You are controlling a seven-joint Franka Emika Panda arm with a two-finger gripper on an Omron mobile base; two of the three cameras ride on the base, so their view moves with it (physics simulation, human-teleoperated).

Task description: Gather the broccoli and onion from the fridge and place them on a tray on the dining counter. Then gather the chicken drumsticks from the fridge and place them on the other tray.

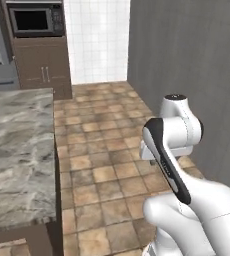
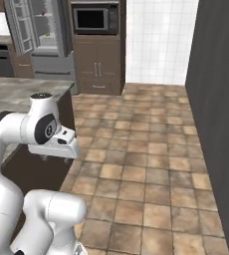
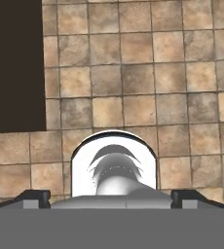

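Hand view: my gripper spread wide, empty, over floor tiles | fridge out of this view | onion likely firm, slick; I'd pinch its middle.

Left base view: behind-left of arm, facing forward-down along dining counter. Right base view: behind-right, wider, fridge far back. Both share tiled floor and microwave. Hand view: straight down, high above the floor tiles.
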